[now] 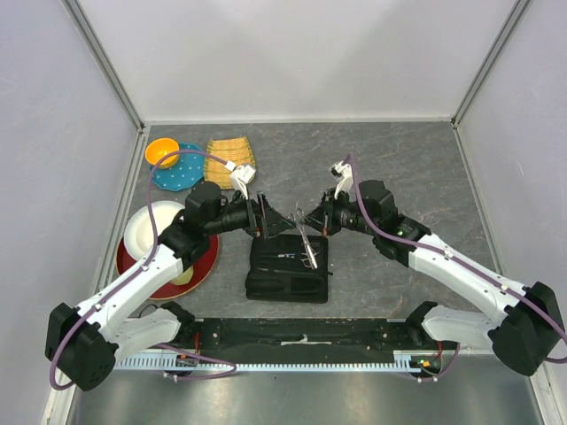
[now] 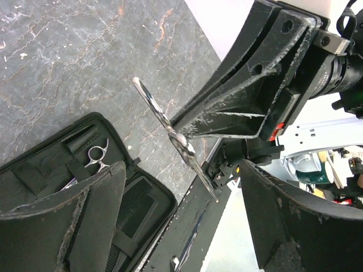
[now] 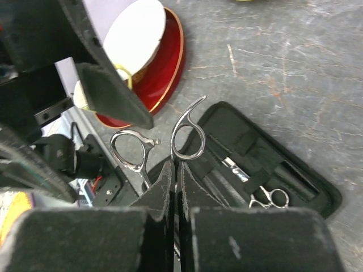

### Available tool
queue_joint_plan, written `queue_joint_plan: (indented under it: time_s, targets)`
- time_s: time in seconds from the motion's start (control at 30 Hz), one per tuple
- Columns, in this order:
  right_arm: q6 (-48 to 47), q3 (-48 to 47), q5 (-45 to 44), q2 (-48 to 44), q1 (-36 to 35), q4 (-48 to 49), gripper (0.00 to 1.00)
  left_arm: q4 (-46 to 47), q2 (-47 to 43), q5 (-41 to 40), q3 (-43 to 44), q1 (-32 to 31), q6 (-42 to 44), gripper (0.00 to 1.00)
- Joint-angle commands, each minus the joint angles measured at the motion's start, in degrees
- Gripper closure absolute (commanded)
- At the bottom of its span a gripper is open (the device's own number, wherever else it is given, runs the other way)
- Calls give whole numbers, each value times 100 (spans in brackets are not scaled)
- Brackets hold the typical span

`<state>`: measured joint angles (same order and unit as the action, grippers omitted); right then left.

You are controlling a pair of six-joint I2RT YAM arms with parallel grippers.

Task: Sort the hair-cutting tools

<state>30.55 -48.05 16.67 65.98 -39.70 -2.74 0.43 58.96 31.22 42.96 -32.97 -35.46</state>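
While right claw pinches scissors, rings beyond fingertips, long axis across fingers; left claw spread wide.

**Q:** What sits on the worktop?

**A:** The worktop is dark grey and marble-patterned, with 3 plain pale walls around it. Near its middle lies 1 flat black zip case, opened out, with elastic straps inside.

**Q:** And on the left side?

**A:** A red plate with a thin gold rim lies near the left edge. A white bowl rests on its far part. Farther back, a blue plate carries a small orange bowl. A yellow woven mat lies just beside the blue plate, on its right.

**Q:** Anything along the near edge?

**A:** A black rail runs across it, with a white slotted strip just in front.
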Motion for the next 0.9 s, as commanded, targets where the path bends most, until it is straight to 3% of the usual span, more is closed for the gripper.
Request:
queue_joint_plan:
  time_s: [0.0, 0.73, 0.83, 0.87]
  targets:
    - [188, 156, 583, -366, -64, 792, 100, 414, -104, 235, -42, 10, 198, 13]
    - [426, 499, 1682, -577, -424, 1962, 100, 643, 10, 24, -130, 1, 13, 15]
    - [321, 473, 1507, -612, -451, 1857, 100, 643, -16, -28, -104, 1, -22, 19]
    - [277, 455, 1428, -603, -451, 1682, 100, 643, -25, -81, -104, 1, -48, 27]
